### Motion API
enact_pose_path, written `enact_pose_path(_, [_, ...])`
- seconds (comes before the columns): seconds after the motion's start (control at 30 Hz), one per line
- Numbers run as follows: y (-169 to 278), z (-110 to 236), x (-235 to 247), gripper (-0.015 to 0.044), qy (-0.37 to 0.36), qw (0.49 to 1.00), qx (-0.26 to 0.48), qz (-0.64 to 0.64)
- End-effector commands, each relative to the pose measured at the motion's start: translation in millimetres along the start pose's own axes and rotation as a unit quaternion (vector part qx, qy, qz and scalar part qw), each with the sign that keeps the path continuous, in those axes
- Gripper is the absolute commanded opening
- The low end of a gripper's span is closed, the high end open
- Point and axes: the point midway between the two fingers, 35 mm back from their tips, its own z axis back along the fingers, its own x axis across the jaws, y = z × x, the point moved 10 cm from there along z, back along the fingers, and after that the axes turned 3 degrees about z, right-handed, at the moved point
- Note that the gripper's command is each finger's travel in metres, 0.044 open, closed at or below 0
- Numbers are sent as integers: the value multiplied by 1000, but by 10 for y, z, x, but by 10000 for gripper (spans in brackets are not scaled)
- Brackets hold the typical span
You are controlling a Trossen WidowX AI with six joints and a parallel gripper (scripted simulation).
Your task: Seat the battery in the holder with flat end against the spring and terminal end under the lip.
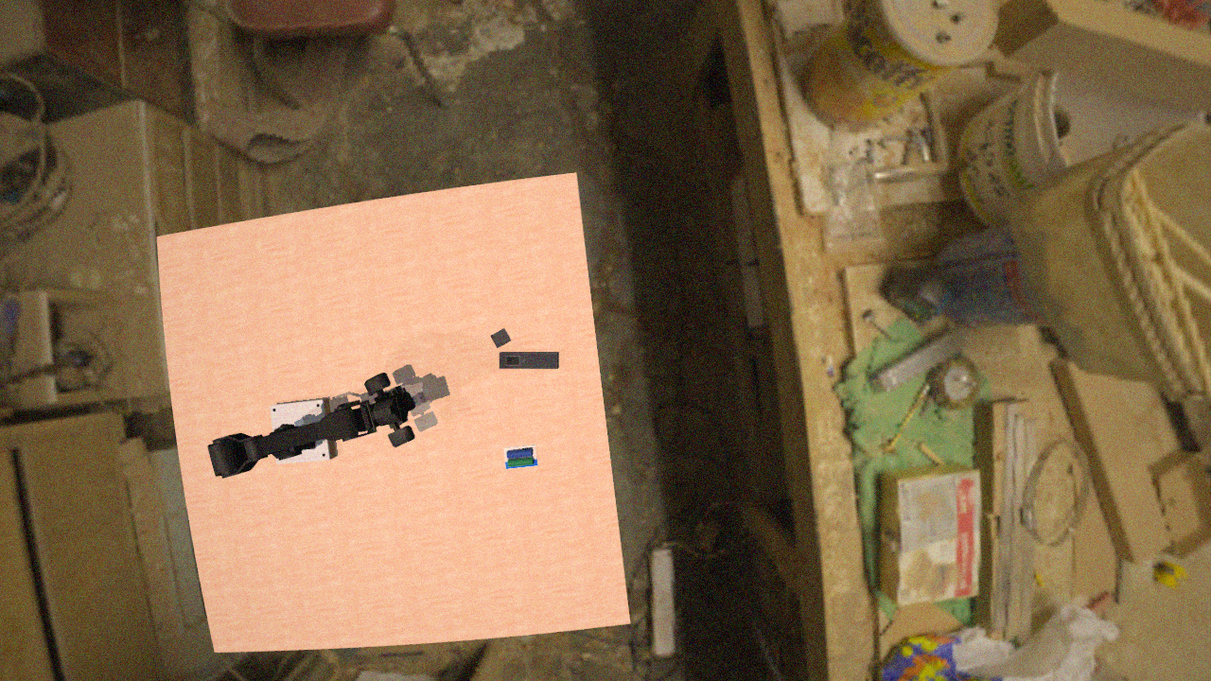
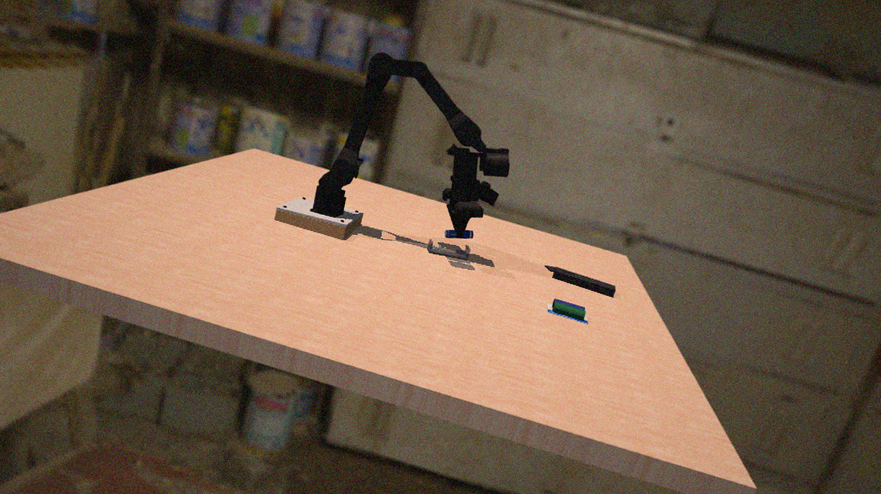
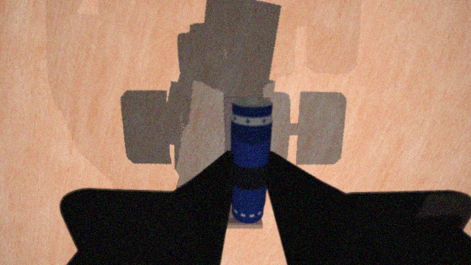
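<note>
While clamped by black claw [image 3: 250,173], glossy blue cylindrical battery [image 3: 251,143]

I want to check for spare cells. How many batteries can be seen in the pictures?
2. A blue battery is held in the tool above the grey holder; a green battery lies near the table's far side.

Blue battery [image 3: 251,147] with white dotted bands near each end and a grey cap, black pincer [image 3: 250,177], pale grey holder [image 3: 200,129], peach wood-grain bench [image 1: 339,542], flat black bar [image 2: 581,280], small dark grey square [image 1: 500,338], green cylinder on a blue base [image 2: 568,309]
</note>
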Motion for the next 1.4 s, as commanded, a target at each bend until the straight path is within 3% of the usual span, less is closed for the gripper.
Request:
enact_pose_path(0.0, [72, -64, 8, 62, 0, 1000, -23, -3])
enact_pose_path(1.37, [411, -280, 42, 62, 12, 990, -140, -6])
